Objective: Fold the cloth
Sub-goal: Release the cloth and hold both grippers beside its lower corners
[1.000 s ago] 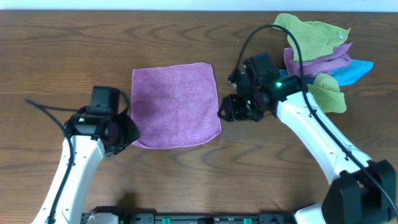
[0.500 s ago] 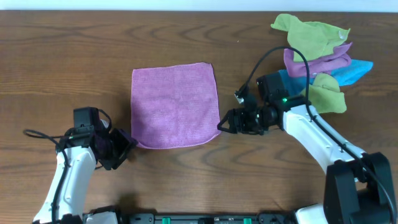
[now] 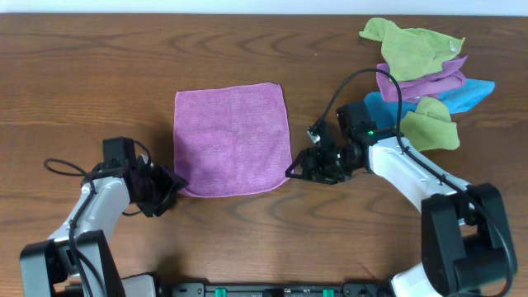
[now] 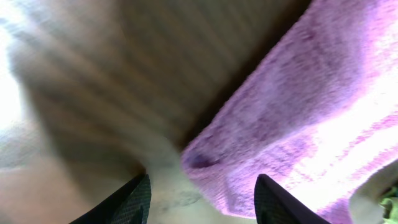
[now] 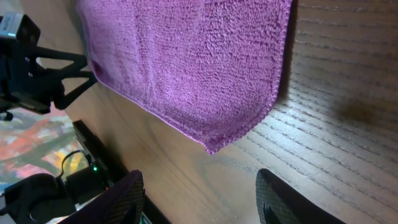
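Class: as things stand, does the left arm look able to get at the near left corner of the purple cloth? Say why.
Probably yes. The left hand sits open right beside that corner of the cloth, with nothing but bare table around it.

The left arm (image 3: pixel 92 210) is showing a smooth white shell along its long link, which is ending in a boxy black motor block and the black left gripper (image 3: pixel 171 186). The right arm (image 3: pixel 408 169) is wearing the same white casing over black joints, with a small green light (image 3: pixel 371 130) glowing near its wrist above the black right gripper (image 3: pixel 292 172). A thin black cable (image 3: pixel 360 73) is arching over it. Up close, the fingers (image 4: pixel 134 199) are appearing dark, flat and matte.
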You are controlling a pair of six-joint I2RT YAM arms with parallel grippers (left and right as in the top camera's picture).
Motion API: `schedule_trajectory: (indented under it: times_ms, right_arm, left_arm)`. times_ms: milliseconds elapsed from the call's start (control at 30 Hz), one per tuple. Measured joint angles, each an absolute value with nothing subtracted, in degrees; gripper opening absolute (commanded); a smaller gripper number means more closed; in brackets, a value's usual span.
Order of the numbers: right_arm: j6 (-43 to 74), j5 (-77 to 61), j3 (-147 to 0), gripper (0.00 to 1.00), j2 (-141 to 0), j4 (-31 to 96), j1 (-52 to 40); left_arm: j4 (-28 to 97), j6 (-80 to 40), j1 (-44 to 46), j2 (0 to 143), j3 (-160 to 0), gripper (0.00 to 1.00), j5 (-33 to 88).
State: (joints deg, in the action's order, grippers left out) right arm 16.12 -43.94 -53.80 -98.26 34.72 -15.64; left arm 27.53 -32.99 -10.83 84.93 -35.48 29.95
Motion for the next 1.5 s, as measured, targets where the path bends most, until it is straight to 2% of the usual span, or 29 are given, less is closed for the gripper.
schedule_trajectory:
  times_ms: [133, 233, 367, 567, 1033, 1500]
  right_arm:
    - [16.1, -43.9, -53.8, 0.56, -98.3, 34.8, -15.6]
    - [16.1, -43.5, -53.8, 0.55, -98.3, 35.4, -15.6]
    - [16.4, -43.0, -53.8, 0.44, -100.0, 36.0, -15.6]
    - [16.6, -43.2, -53.7, 0.46, -102.3, 36.8, -15.6]
    - [18.5, -45.6, -53.7, 0.49, -102.3, 34.1, -15.6]
    - [23.6, -45.0, -53.7, 0.43, -103.5, 32.6, -15.7]
  left_arm:
    - [25.6, -32.9, -10.9, 86.7, -36.2, 0.45, 31.4]
    - [25.1, -32.9, -10.9, 87.9, -36.6, 0.41, 32.4]
    - [25.1, -32.3, -11.0, 88.9, -36.7, 0.22, 33.2]
    - [25.5, -31.2, -11.1, 89.6, -36.6, 0.06, 32.8]
    - [27.0, -29.9, -11.1, 89.7, -36.5, 0.06, 32.8]
    - [27.1, -29.7, -11.1, 89.7, -36.5, 0.06, 32.8]
